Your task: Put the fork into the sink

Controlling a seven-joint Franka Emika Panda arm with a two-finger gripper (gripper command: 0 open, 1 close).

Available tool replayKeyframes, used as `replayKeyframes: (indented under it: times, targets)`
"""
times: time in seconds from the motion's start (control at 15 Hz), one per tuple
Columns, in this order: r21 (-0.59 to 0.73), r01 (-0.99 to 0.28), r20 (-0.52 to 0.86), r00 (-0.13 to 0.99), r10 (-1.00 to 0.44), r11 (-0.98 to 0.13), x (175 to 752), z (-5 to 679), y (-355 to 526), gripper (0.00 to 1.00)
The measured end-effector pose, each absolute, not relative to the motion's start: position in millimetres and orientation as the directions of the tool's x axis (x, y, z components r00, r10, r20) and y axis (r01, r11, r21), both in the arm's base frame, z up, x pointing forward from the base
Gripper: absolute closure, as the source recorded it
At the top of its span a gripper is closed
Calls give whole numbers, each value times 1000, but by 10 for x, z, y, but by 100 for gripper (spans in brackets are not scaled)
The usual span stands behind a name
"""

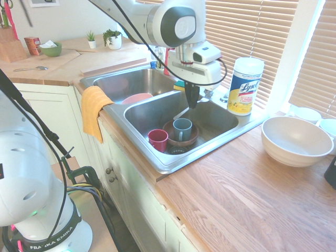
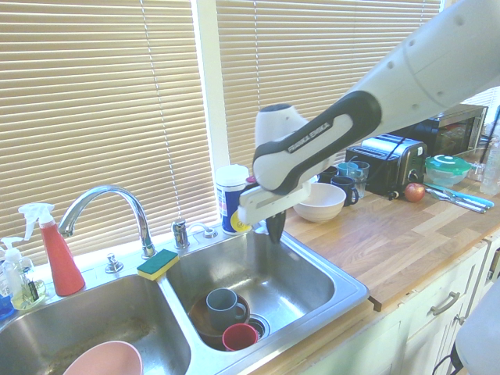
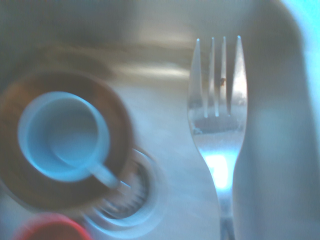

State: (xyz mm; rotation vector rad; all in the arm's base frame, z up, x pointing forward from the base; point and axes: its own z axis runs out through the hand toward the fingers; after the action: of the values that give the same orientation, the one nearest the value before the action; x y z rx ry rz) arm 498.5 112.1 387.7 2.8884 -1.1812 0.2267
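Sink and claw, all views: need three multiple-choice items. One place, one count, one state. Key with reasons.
1. Where is the blue mug?
A) On the counter
B) In the brown bowl
C) Inside the red cup

2. How many tines has the fork?
A) Two
B) Three
C) Four

3. What state is the fork in?
A) Held by the claw, over the sink
B) Lying on the counter
C) Standing in the blue mug

Key:
1 B: the wrist view shows the bowl's rim all around the mug.
2 C: four separate points show in the wrist view.
3 A: the first exterior view shows it jutting from the closed claw, above the basin.
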Motion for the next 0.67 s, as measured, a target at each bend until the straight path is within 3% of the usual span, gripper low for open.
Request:
replayKeyframes:
  times: [0.33, 0.67]
  targets:
    - [-51, -732, 151, 667, -730, -679, 5170, 3166, 1770, 100]
    - [-65, -759, 135, 637, -759, -648, 5213, 2657, 1535, 100]
